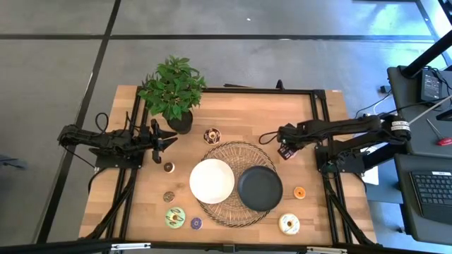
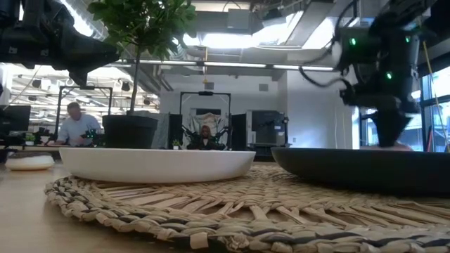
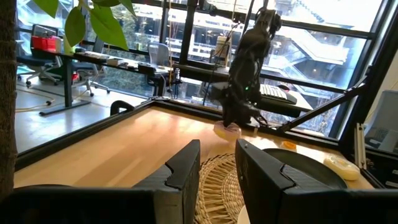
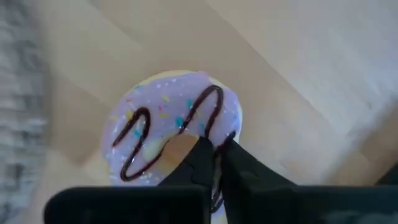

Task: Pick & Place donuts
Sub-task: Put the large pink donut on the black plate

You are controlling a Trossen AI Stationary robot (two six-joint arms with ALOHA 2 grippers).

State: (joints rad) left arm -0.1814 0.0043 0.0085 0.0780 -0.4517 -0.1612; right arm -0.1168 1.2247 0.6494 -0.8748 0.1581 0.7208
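My right gripper (image 1: 285,150) holds a pink-iced donut (image 4: 171,134) with a dark drizzle and sprinkles, just above the wood right of the woven mat. Its fingers are closed to a thin gap. The left wrist view shows that donut (image 3: 226,129) under the right arm. My left gripper (image 1: 168,138) hovers open near the plant pot, touching nothing. Other donuts lie flat on the table: chocolate (image 1: 212,135), two small brown ones (image 1: 168,167) (image 1: 169,197), green (image 1: 175,216), purple (image 1: 196,223), cream (image 1: 289,224) and orange (image 1: 299,192). My right gripper has come from above, pointing down, onto the pink donut's ring beside its hole (image 4: 214,134). One fingertip (image 4: 198,151) stands at the hole's edge and the other (image 4: 235,148) over the icing, with a strip of ring between them. The donut is lifted off the table.
A white plate (image 1: 212,181) and a black plate (image 1: 260,189) sit side by side on the round woven mat (image 1: 236,149) at the table's middle. A potted plant (image 1: 173,92) stands at the far left. Bare wood lies at the far side between the arms.
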